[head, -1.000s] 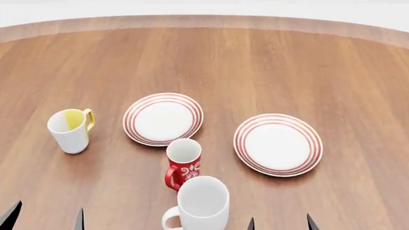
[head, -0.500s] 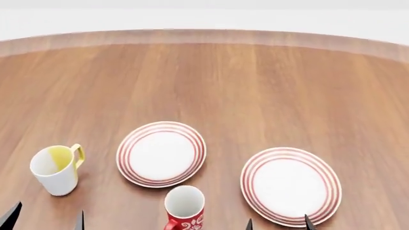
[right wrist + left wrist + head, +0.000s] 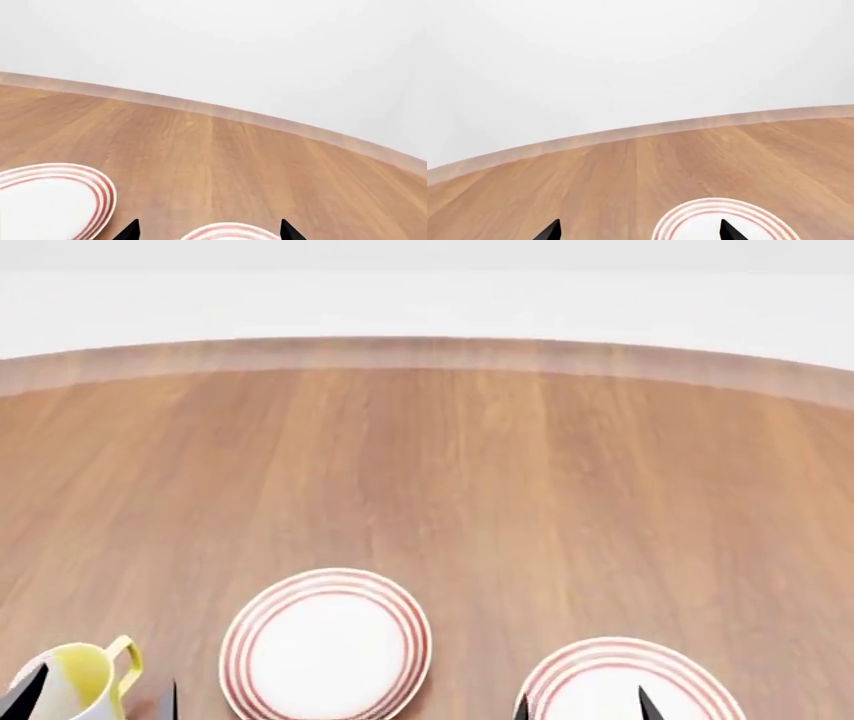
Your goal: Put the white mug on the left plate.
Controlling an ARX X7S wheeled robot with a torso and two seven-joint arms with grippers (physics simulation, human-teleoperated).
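The white mug is sitting nowhere in sight right now; none of the views is showing it. The round white left plate with red rim rings (image 3: 327, 645) is lying bare on the wooden bench (image 3: 441, 460), its twin plate (image 3: 627, 685) well to its right. Both end effectors, left (image 3: 94, 695) and right (image 3: 583, 705), are showing only dark, spread, empty tips. The yellow-lined white mug (image 3: 74, 680) beside the left end effector is inviting a mistaken grab.
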